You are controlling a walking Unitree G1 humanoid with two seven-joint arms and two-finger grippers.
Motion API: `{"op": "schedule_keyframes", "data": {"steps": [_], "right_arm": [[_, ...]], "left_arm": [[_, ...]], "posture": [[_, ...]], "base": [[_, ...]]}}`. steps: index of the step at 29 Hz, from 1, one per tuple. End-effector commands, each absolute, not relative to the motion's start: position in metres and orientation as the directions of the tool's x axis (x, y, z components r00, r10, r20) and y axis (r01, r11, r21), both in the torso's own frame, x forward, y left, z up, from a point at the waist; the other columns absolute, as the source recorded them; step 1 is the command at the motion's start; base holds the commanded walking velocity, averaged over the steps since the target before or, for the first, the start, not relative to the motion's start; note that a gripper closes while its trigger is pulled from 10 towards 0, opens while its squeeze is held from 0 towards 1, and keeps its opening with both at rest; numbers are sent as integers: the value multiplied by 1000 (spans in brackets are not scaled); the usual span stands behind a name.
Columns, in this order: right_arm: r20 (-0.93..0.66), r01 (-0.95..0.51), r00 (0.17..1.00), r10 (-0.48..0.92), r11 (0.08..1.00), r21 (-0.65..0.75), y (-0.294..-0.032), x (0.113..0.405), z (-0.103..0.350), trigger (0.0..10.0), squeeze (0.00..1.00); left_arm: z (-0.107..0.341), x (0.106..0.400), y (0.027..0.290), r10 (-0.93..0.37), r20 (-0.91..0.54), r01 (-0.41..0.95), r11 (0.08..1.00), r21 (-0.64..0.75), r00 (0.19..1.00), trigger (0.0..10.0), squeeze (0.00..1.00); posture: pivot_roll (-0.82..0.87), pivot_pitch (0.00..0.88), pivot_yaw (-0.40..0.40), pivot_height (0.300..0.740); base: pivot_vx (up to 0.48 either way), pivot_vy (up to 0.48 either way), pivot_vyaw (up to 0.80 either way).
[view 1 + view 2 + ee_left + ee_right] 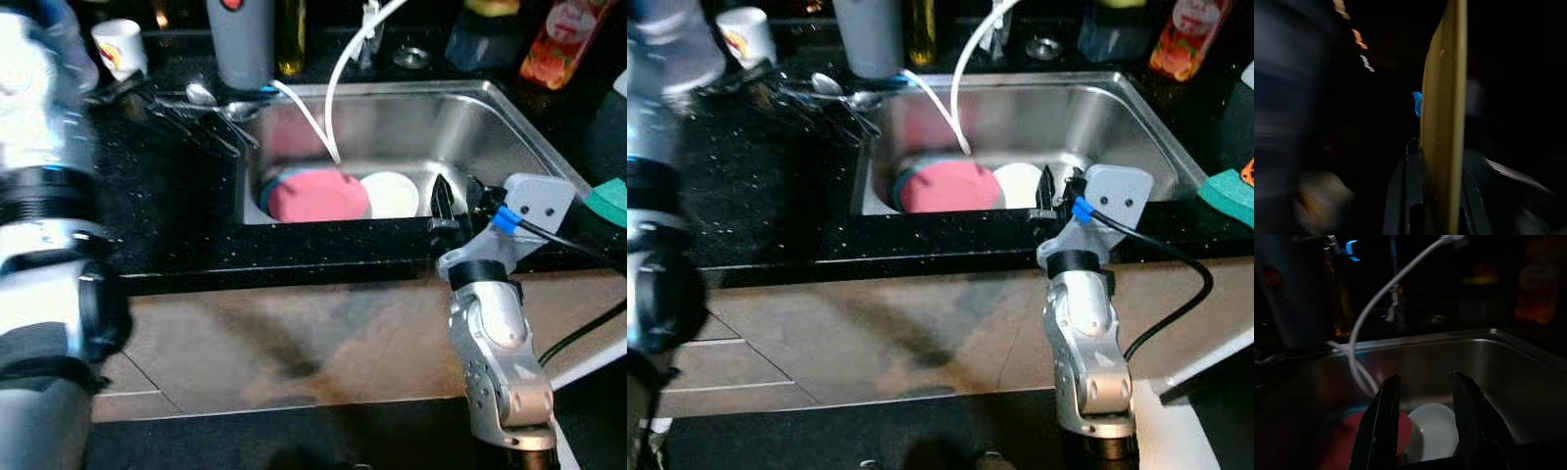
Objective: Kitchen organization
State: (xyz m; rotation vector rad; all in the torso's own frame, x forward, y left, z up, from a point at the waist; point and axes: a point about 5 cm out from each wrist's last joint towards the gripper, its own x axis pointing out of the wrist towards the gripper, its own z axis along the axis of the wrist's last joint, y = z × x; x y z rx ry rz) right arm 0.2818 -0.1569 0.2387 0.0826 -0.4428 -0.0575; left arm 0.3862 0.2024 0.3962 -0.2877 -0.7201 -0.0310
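A pink plate lies in the steel sink on top of a blue-rimmed dish, with a white bowl just right of it. My right gripper hovers at the sink's front edge, pointing over the bowl; its fingers stand open with nothing between them. In the left wrist view my left gripper is shut on a thin yellow flat piece, seen edge-on. The left arm rises close to the camera at the left.
A white hose curves down into the sink. Spoons, a white cup and a grey appliance stand on the black counter. An orange bottle is at back right, a green sponge at right.
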Motion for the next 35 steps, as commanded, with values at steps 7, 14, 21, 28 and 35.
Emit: {"op": "schedule_keyframes", "data": {"steps": [7,14,21,28,35], "right_arm": [[449,95,884,-128,991,96,-167,285,240,10000,0],[456,103,879,-136,990,98,-169,288,240,10000,0],[462,89,878,-125,991,98,-167,291,241,10000,0],[463,69,880,-105,993,94,-165,294,240,10000,0],[438,43,896,-73,996,78,-158,295,230,10000,0]], "left_arm": [[256,408,87,-353,221,399,890,-221,909,10000,0],[219,403,78,-442,113,456,851,-261,890,10000,1000],[242,399,84,-424,278,497,814,-300,862,10000,1000],[306,354,81,-520,578,647,762,-19,629,10000,0],[266,302,61,-771,446,806,569,162,455,10000,0]], "posture": [[-69,13,66,740],[-67,0,68,740],[-59,0,54,740],[-39,0,35,740],[-2,0,14,740]], "base": [[0,0,0],[0,0,0],[0,0,0],[0,0,0],[0,0,0]]}}
